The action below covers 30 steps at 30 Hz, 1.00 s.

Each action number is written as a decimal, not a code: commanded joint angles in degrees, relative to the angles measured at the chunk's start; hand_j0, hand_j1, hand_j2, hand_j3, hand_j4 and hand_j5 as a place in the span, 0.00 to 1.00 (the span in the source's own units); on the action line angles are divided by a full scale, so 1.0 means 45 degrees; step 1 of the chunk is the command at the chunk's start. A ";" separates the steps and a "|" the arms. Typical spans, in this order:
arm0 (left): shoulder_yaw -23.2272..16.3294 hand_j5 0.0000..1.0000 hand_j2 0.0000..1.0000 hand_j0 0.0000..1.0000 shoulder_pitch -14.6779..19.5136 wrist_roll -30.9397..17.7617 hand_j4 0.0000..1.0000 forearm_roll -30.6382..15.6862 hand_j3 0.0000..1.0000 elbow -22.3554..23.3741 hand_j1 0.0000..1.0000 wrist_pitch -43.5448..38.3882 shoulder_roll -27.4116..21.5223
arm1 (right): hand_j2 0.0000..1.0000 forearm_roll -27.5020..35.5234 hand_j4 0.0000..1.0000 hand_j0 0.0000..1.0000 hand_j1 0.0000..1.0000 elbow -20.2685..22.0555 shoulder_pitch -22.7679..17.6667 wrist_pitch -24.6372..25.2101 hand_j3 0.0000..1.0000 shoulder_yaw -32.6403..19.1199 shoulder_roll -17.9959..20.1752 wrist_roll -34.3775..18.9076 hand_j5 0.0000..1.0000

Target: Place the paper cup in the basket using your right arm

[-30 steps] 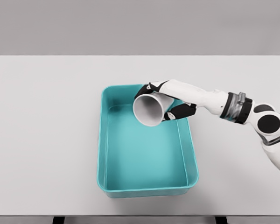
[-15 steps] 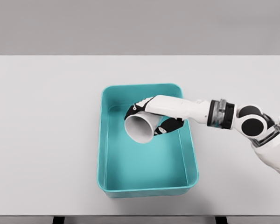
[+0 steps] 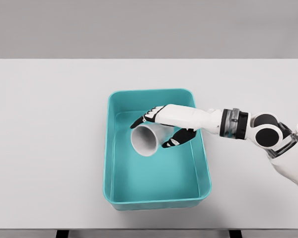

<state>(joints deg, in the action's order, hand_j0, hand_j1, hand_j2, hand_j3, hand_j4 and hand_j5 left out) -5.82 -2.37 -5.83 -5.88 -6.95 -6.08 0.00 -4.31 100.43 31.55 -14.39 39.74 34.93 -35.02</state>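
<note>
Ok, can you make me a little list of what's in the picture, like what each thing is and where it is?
cup: white paper cup, tipped on its side, open mouth facing the camera, over the basket's inside
basket: teal, rectangular, on the table, nothing else in it
right hand: reaches in from the right, fingers opening to let go of the cup
left arm: not in view
table: plain white

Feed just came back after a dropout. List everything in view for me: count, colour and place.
table: one, light grey, fills most of the view.
basket: one, teal, rectangular, on the table near its middle.
cup: one, white paper, tipped on its side with its mouth toward the camera, over the basket's upper half, being released from the right hand.
right hand: one, white with black fingers, arm entering from the right, fingers opening to let go of the cup.
left arm: not in view.
</note>
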 commanded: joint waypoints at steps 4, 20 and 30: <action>0.0004 1.00 1.00 1.00 0.0000 -0.0013 1.00 -0.0001 1.00 0.0002 1.00 0.0004 0.0000 | 0.92 0.0060 0.92 0.92 0.92 0.0006 0.0215 0.0034 0.92 -0.0003 0.0108 0.0005 0.92; -0.0015 1.00 1.00 1.00 0.0000 0.0006 1.00 -0.0001 1.00 0.0002 1.00 0.0004 0.0000 | 1.00 0.4317 1.00 1.00 1.00 -0.0014 -0.2245 0.0014 1.00 -0.5197 0.1612 0.0005 1.00; -0.0015 1.00 1.00 1.00 0.0000 -0.0013 1.00 -0.0001 1.00 0.0002 1.00 0.0004 0.0000 | 1.00 0.4747 1.00 1.00 1.00 -0.0033 -0.3691 0.0034 1.00 -0.6662 0.2510 0.0005 1.00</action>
<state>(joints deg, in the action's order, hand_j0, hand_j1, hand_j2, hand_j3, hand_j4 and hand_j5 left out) -5.84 -2.37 -5.82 -5.89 -6.95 -6.07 0.00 16.48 100.28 14.51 -14.35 10.91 45.73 -35.02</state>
